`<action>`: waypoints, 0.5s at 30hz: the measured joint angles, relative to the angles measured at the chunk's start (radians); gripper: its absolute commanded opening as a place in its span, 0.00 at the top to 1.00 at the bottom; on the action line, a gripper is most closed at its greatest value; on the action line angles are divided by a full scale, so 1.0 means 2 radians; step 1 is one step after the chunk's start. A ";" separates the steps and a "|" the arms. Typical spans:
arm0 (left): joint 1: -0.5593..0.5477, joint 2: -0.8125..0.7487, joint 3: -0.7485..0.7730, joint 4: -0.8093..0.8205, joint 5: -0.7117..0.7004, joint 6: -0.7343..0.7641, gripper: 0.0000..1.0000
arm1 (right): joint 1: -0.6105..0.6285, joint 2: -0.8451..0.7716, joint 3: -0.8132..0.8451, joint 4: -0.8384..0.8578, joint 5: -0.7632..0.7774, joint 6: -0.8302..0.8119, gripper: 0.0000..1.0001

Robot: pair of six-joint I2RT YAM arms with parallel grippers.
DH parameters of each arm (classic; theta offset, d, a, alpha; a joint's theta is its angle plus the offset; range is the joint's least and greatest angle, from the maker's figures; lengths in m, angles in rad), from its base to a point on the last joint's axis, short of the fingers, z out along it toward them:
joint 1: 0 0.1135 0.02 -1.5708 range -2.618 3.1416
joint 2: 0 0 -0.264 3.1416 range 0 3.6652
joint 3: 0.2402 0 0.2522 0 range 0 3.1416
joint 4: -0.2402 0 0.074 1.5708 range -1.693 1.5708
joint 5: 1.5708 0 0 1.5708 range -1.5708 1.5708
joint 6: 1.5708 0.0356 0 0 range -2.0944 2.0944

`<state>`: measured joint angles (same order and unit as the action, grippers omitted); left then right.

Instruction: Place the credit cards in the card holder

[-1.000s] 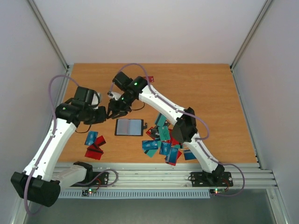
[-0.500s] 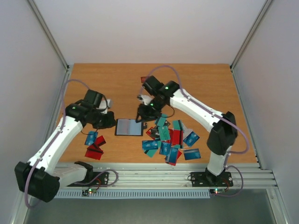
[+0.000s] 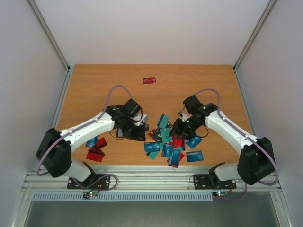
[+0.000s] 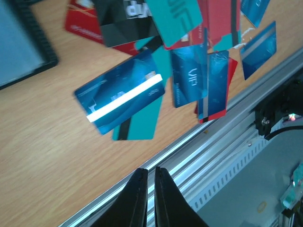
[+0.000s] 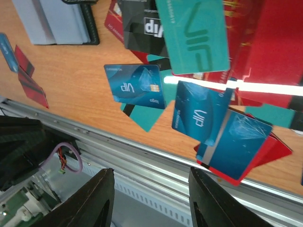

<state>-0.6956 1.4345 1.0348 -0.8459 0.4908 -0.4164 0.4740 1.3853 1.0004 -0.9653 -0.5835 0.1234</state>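
Observation:
The card holder (image 3: pixel 134 136) lies open on the table, black rim and grey pockets up, partly under my left gripper (image 3: pixel 137 126). It shows at the top left of the left wrist view (image 4: pixel 16 45) and of the right wrist view (image 5: pixel 54 21). The credit cards (image 3: pixel 168 144), in red, teal, blue and dark grey, lie in a loose pile right of it. A blue card with a white stripe (image 4: pixel 120 99) lies at the pile's near edge. My left gripper (image 4: pixel 150 182) is shut and empty. My right gripper (image 3: pixel 181 127) hovers over the pile, open and empty (image 5: pixel 151 198).
A smaller group of red and blue cards (image 3: pixel 95 146) lies at the front left. One red card (image 3: pixel 149 80) lies alone at the back. The metal rail (image 3: pixel 151 179) runs along the table's near edge, close below both grippers.
My left gripper has moved right, from left of the holder to over it. My right arm has swung away from the holder to the right, over the card pile.

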 measured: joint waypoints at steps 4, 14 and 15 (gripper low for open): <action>-0.033 0.059 0.037 0.011 0.010 -0.001 0.92 | -0.019 -0.031 -0.018 -0.017 0.006 0.005 0.55; -0.075 0.168 0.115 0.013 0.031 0.018 0.92 | -0.019 -0.100 -0.094 -0.071 0.033 0.054 0.50; -0.079 0.170 0.115 0.012 0.032 0.019 0.92 | -0.019 -0.107 -0.104 -0.072 0.034 0.060 0.49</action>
<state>-0.8528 1.7752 1.2655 -0.8227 0.5556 -0.3779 0.4366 1.1717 0.7925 -1.1088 -0.5156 0.2424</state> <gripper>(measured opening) 0.079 0.485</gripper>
